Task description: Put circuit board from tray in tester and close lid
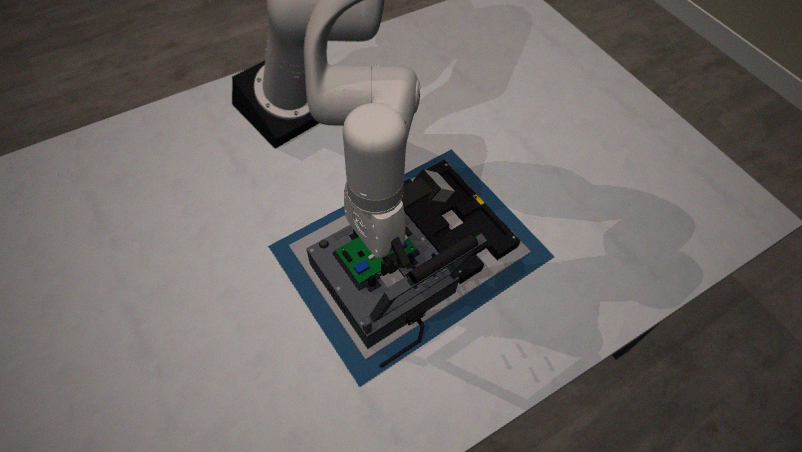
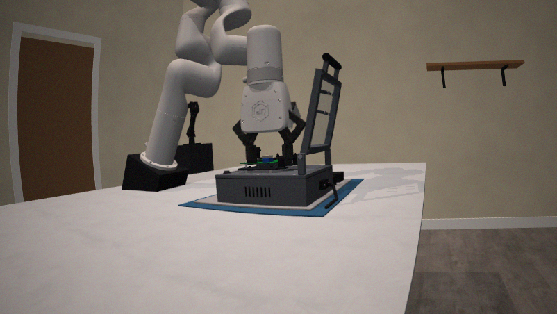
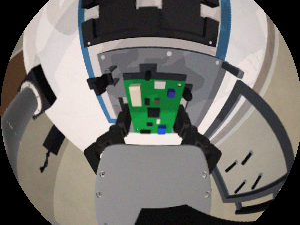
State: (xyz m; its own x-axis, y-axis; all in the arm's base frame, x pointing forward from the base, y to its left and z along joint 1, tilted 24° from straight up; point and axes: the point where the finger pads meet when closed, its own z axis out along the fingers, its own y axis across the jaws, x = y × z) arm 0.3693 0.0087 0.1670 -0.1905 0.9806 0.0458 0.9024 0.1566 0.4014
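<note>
The green circuit board (image 1: pixel 351 253) (image 2: pixel 249 162) (image 3: pixel 165 106) is face up, slightly above the dark plate (image 3: pixel 175 77) on the tester (image 1: pixel 336 291) (image 2: pixel 288 191) (image 3: pixel 112 64). A thin gap shows under its near end in the exterior view. My gripper (image 2: pixel 270 155) (image 3: pixel 153 110) is shut on the board across its long edges. The white connector (image 3: pixel 135 95) is at the end toward the lone post (image 3: pixel 148 75) and the hook (image 3: pixel 100 83). A hinge-side post (image 3: pixel 188 91) stands close beside the board. Pins and holes are hidden. The lid (image 2: pixel 310 112) (image 1: pixel 443 258) stands open, its handle (image 2: pixel 331 61) up.
The black tray (image 1: pixel 497 224) (image 3: pixel 150 38) lies beside the tester's hook end, with no board visible in it. The upright lid stands close beside one finger. A black cable (image 1: pixel 420 334) (image 2: pixel 334 194) leaves the tester's hinge side. A blue-bordered mat (image 1: pixel 322 308) (image 2: pixel 343 199) lies underneath.
</note>
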